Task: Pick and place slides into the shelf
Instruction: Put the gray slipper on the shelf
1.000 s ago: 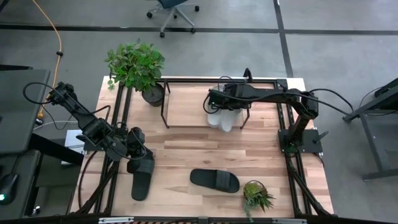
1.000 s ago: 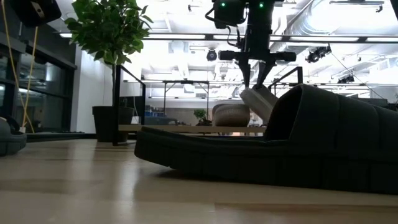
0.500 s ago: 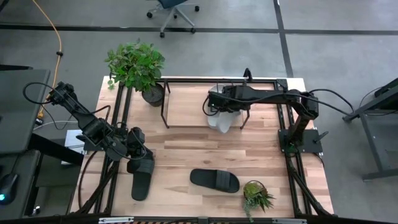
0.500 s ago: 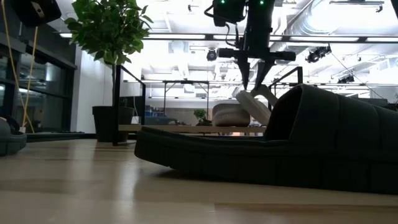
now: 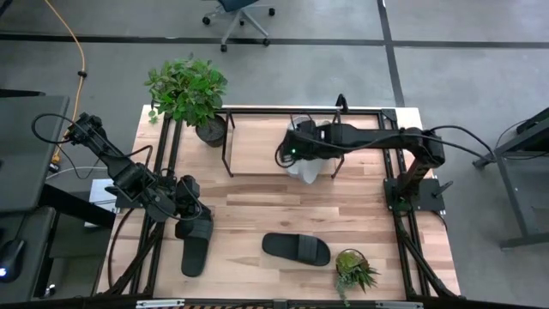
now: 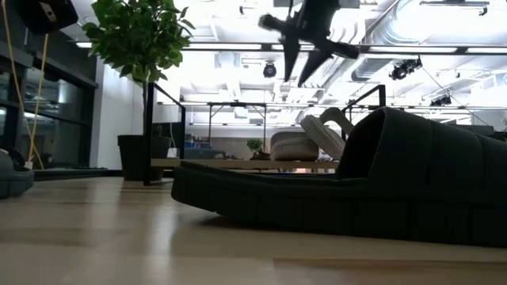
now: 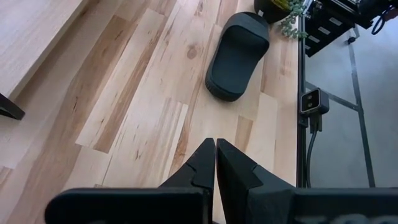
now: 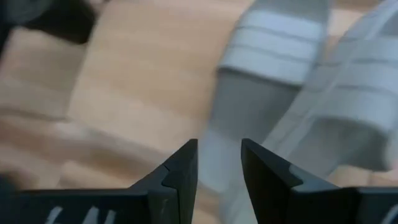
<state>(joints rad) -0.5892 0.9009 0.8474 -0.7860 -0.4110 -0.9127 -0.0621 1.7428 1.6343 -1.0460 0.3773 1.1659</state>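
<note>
Wooden shelf: two grey slides, apparently ribbed.

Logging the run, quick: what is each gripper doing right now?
Left gripper: shut, holding nothing, above the table near a black slide.
Right gripper: open, empty, above the light grey slides on the shelf.

Two light grey rubber slide sandals with wide ribbed straps sit side by side on the light wood base of a low black metal-tube shelf at the table's far side; one leans tilted against the other. A black rubber slide sandal lies flat on the wooden tabletop near the front edge. A second black slide sandal lies near the left edge.
</note>
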